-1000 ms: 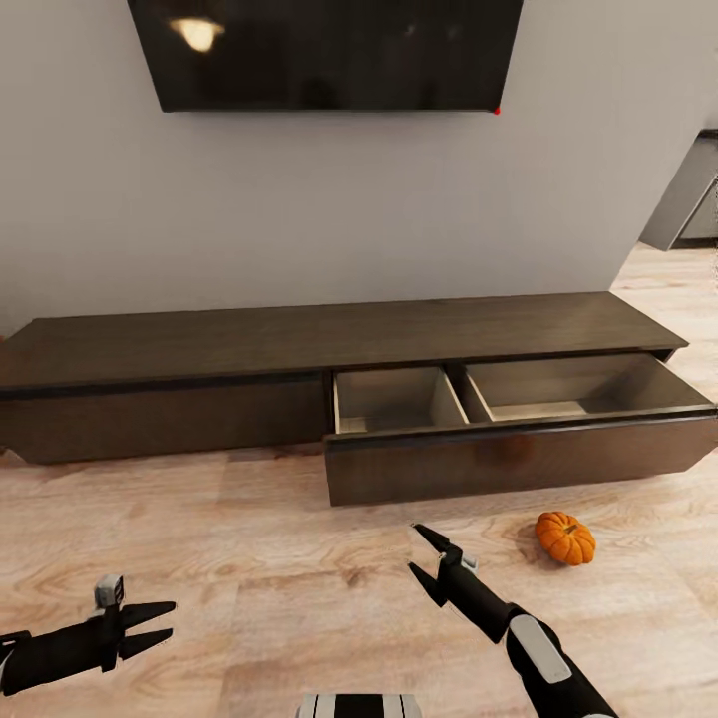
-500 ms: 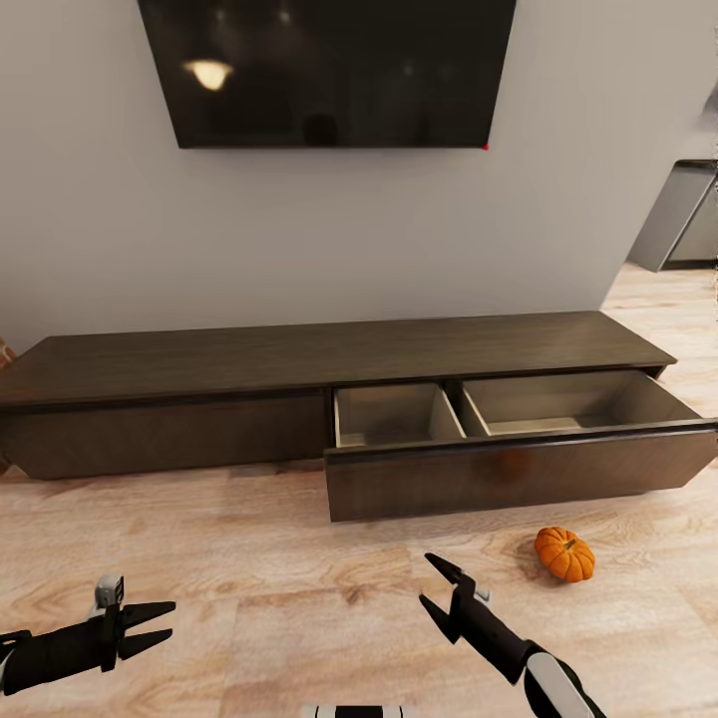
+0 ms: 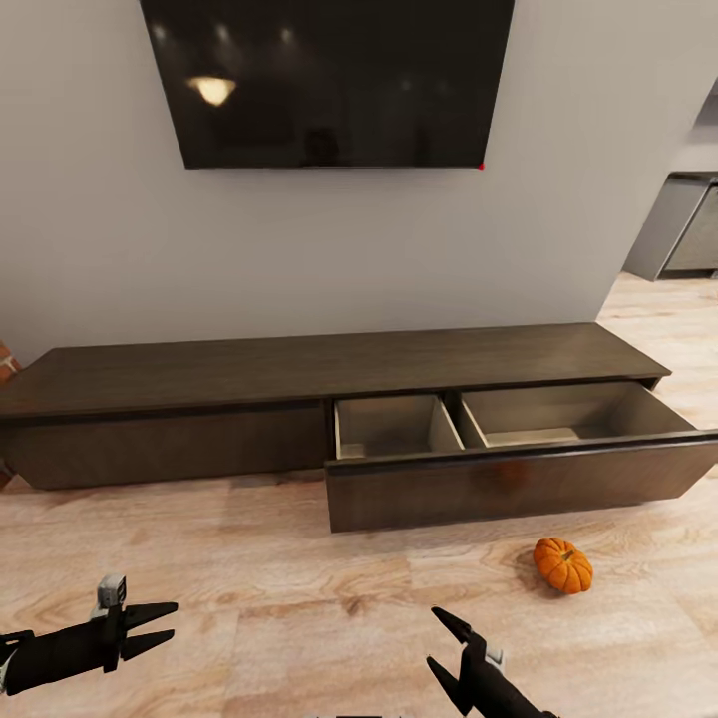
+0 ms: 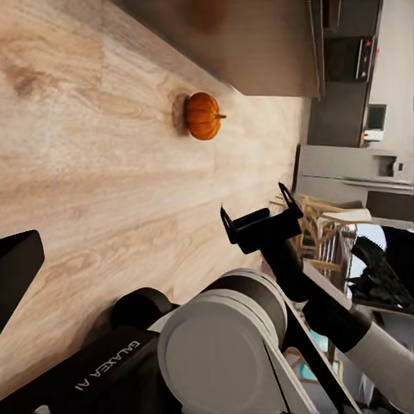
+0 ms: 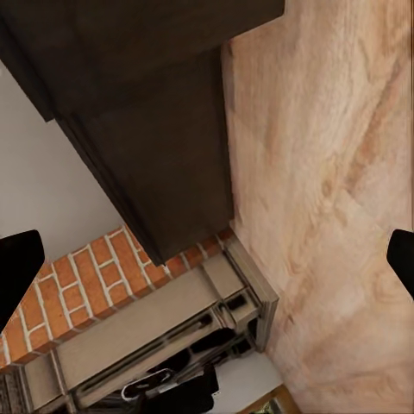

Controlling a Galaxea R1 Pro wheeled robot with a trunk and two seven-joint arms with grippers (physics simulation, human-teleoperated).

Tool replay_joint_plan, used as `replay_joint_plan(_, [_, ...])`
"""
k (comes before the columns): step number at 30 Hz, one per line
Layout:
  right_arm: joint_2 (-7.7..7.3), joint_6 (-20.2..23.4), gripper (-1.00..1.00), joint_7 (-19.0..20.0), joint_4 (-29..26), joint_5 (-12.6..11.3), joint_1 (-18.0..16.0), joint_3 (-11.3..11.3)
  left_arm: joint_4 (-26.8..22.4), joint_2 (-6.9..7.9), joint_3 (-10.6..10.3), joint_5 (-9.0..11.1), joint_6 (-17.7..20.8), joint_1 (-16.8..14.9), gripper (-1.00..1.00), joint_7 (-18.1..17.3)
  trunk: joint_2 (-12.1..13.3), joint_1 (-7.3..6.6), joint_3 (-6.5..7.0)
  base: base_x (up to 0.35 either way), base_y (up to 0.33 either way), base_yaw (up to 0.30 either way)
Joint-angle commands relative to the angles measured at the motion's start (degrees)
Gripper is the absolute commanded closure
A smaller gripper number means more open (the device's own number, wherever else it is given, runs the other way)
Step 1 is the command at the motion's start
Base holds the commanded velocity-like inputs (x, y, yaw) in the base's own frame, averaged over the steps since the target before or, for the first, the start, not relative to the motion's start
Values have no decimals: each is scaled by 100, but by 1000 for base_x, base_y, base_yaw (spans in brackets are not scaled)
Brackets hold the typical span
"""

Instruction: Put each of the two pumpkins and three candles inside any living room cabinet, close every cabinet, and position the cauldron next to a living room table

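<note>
One small orange pumpkin lies on the wooden floor, just in front of the cabinet's pulled-out right drawer; the left wrist view shows this pumpkin too. The drawer stands open, with two pale wood compartments that hold nothing. My right gripper is open and empty, low over the floor to the left of the pumpkin and nearer to me; it appears as well in the left wrist view. At the lower left my left gripper is open, holding nothing.
A dark television hangs on the grey wall above the cabinet. Grey kitchen units stand at the far right. A brick fireplace borders the cabinet's left end. Bare wooden floor spreads between me and the cabinet.
The whole view has drawn back and tilted up, so the cabinet and pumpkin sit a little farther off. My right gripper has come back toward me, lower in the picture. The left gripper is unchanged.
</note>
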Motion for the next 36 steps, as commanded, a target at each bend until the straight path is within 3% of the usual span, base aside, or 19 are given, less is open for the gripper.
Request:
replay_joint_plan(1, [1, 37, -100, 21, 2, -14, 7, -20, -1, -2, 2, -6, 60, -1, -100, -23, 40, -24, 14, 0, 0, 0])
replay_joint_plan(7, [-124, 3, -100, 244, 14, -7, 81, -34, -1, -17, -8, -12, 54, -1, -100, 10, 280, -155, 122, 0, 0, 0])
replay_joint_plan(9, [-133, -128, -100, 249, 40, 16, 93, -41, -1, -19, -2, -8, 56, -1, -100, 216, 361, -199, 158, 0, 0, 0])
replay_joint_plan(15, [-128, -746, -100, 240, 39, 45, 131, -5, -4, -27, 4, -7, 50, -1, -100, 379, 601, -331, 265, 0, 0, 0])
replay_joint_plan(28, [-134, -956, -100, -5, 24, 90, 139, 37, -64, -52, 5, -6, 52, -1, -100, 867, 1123, -617, 499, 0, 0, 0])
replay_joint_plan(29, [-134, -1029, -100, -8, 19, 160, 139, 43, -104, -53, 9, -6, 54, -1, -100, 976, 1163, -639, 517, 0, 0, 0])
replay_joint_plan(30, [-129, -1190, -100, -10, 15, 374, 139, 48, -151, -60, 12, -2, 57, -1, -100, 1136, 1203, -661, 535, 0, 0, 0])
replay_joint_plan(31, [-78, -1680, -100, -45, 16, 1161, 139, 28, -199, -105, 12, -5, 54, -1, -100, 1434, 1243, -683, 553, 0, 0, 0])
replay_joint_plan(36, [-49, -1867, -100, -481, -26, 1574, 139, 26, -218, -141, 21, 18, 49, -1, -100, 2006, 1444, -792, 642, 0, 0, 0])
